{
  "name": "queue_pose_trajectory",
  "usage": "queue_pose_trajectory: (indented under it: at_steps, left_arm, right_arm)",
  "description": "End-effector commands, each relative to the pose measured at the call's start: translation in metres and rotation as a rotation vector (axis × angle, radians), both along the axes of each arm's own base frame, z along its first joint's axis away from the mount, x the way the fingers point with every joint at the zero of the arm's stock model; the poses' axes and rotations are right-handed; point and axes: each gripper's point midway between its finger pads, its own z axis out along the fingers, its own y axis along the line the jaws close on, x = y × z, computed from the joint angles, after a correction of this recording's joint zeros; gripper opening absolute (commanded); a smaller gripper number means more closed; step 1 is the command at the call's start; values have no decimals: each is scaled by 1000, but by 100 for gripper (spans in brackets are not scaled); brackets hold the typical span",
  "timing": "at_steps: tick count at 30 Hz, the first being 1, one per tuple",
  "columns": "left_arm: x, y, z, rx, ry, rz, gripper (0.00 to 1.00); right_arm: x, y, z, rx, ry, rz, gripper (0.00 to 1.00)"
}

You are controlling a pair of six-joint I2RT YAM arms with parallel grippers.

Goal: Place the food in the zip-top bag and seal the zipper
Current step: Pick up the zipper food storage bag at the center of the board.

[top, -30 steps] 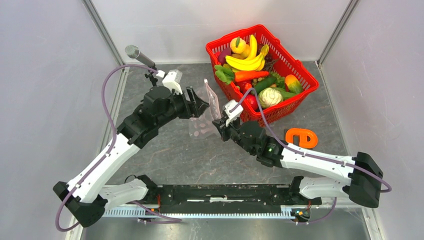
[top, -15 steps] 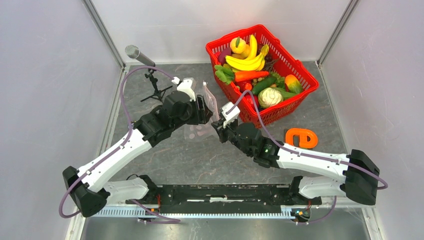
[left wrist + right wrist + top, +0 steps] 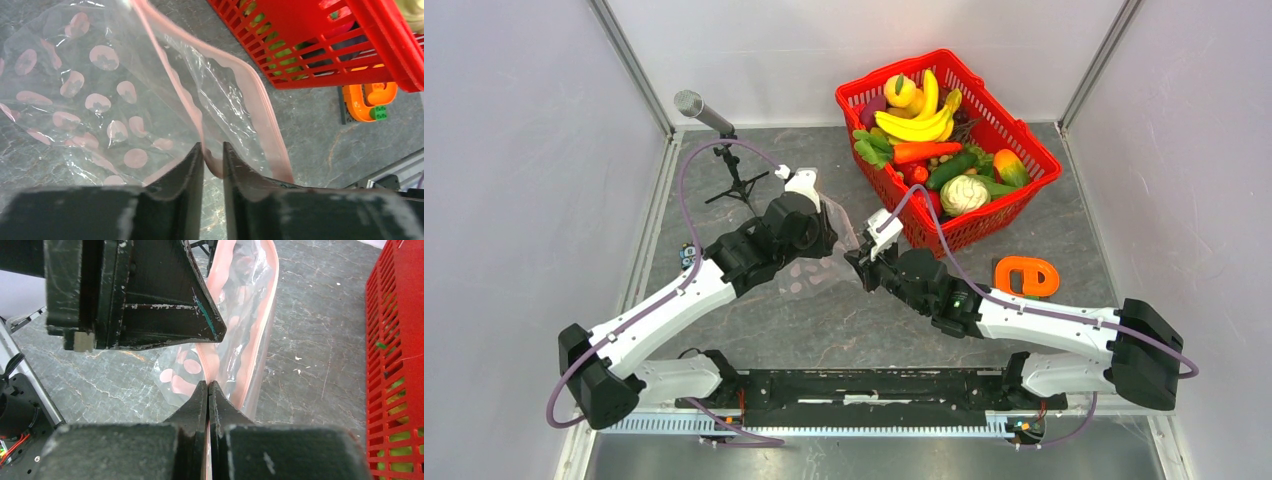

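The clear zip-top bag [image 3: 812,272] with pink dots hangs between my two grippers, its lower part on the table. My right gripper [image 3: 207,384] is shut on one lip of the pink zipper [image 3: 202,357]. My left gripper [image 3: 213,147] stands with a narrow gap, and the other lip of the zipper [image 3: 192,105] runs into that gap. The bag's mouth [image 3: 225,95] is parted. The food lies in the red basket [image 3: 1030,140]: banana bunch [image 3: 914,126], carrot [image 3: 924,151], cucumber [image 3: 952,168], cauliflower [image 3: 964,194].
The red basket [image 3: 320,50] sits just right of the bag. An orange toy piece [image 3: 1026,275] lies on the table behind my right arm. A microphone on a small stand [image 3: 702,111] is at the back left. Walls close in both sides.
My left gripper moved down onto the bag's mouth edge, and its jaws narrowed around the pink strip. My right gripper kept its hold and shifted slightly.
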Motion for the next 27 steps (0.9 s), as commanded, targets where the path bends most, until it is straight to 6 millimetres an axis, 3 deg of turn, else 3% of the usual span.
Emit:
queue_pose_trajectory:
  at_steps: [1, 2, 4, 10, 15, 18, 20, 24, 26, 27]
  left_arm:
    - [3, 11, 1, 38, -46, 19, 22]
    - [3, 12, 0, 42, -45, 23, 22]
    - [3, 15, -1, 46, -48, 36, 34]
    - [5, 14, -1, 42, -51, 40, 41]
    - [6, 16, -5, 54, -47, 50, 24]
    - [4, 18, -6, 51, -46, 55, 6]
    - [4, 20, -6, 57, -50, 59, 4]
    - [2, 25, -8, 82, -46, 61, 2]
    - [0, 27, -9, 88, -46, 56, 2]
    - [-1, 27, -9, 86, -45, 53, 2]
  right_arm:
    - [-6, 11, 18, 73, -15, 46, 0]
    - [-7, 12, 17, 73, -13, 54, 0]
    - [-9, 15, 15, 69, -9, 75, 0]
    - [-19, 26, 11, 55, -4, 152, 0]
    - [-18, 22, 13, 64, -5, 141, 1]
    - [-19, 20, 15, 60, -11, 138, 8]
    - [-21, 20, 18, 66, -6, 152, 18]
    - [-19, 15, 35, 108, 17, 140, 25]
    - [-17, 10, 46, 136, 4, 127, 37]
    - [-15, 7, 49, 144, 0, 116, 38]
